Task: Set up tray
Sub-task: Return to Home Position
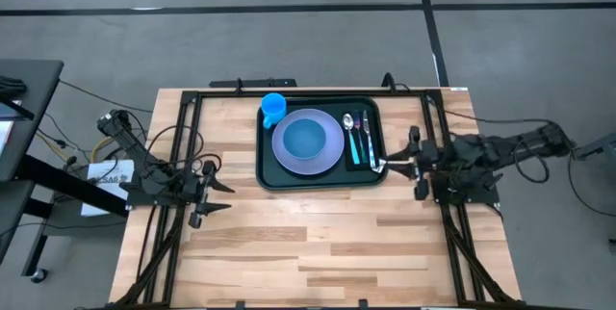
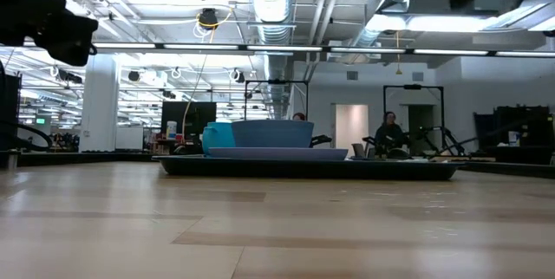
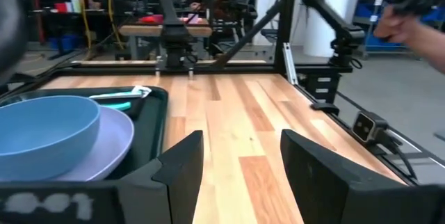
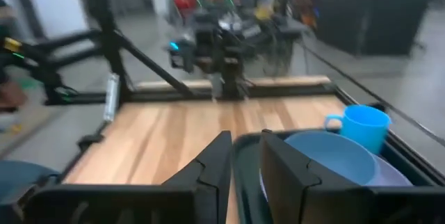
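The dark green tray (image 1: pixel 320 183) lies flat on the table's far middle. It carries a lavender plate (image 1: pixel 327 160) with a blue bowl (image 1: pixel 305 139), a blue cup (image 1: pixel 273 108) and cutlery (image 1: pixel 359 139). The low view shows the tray (image 2: pixel 303 170) flat on the wood. My right gripper (image 1: pixel 391 164) is above the tray's right near corner, shut to a narrow gap. My left gripper (image 1: pixel 219 197) waits open at the table's left edge, apart from everything; its wrist view shows the tray (image 3: pixel 154 116) off to one side. My right gripper (image 4: pixel 245 163) has nothing between its two fingers. It comes in level from the table's right side. The tray stays flat on the table.
A black frame (image 1: pixel 289 90) runs round the table's far and side edges. Bare wood (image 1: pixel 308 243) spreads over the near half of the table. People (image 2: pixel 389 132) and benches show in the room beyond.
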